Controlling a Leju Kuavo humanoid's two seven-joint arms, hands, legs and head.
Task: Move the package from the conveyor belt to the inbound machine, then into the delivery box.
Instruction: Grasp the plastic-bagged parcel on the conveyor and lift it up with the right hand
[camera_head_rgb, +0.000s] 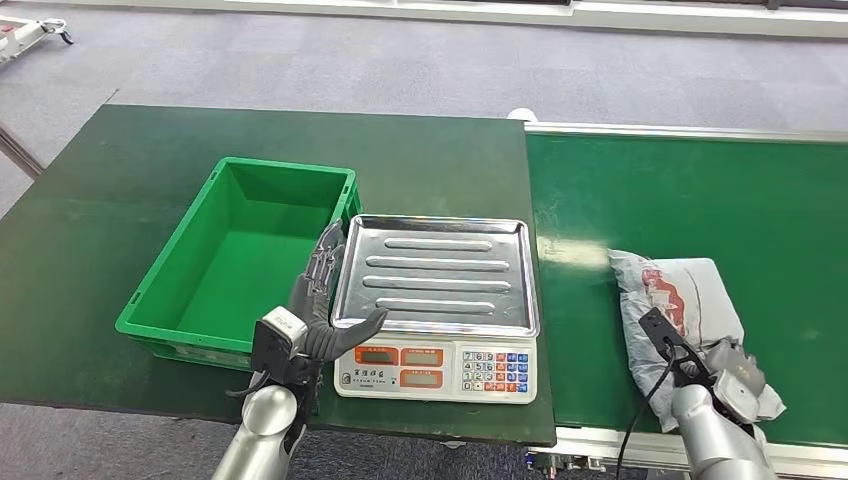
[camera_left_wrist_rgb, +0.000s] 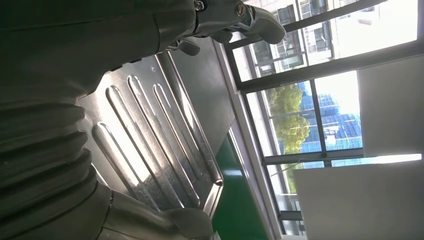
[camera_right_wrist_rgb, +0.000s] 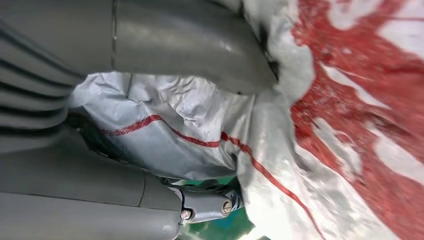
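Dark green tabletop at left, its right edge abutting the belt frame. Grey carpeted floor beyond it, far side. White strip along the far edge of the room. Wheeled white frame in the far-left corner. Large windows with dark frames; green trees and a blue-glazed building outside.

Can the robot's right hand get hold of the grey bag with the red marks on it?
Probably yes. The right hand is already on the near end of the grey bag on the conveyor belt, and the right wrist view shows its fingers pressed around the crumpled plastic. Nothing lies between them.
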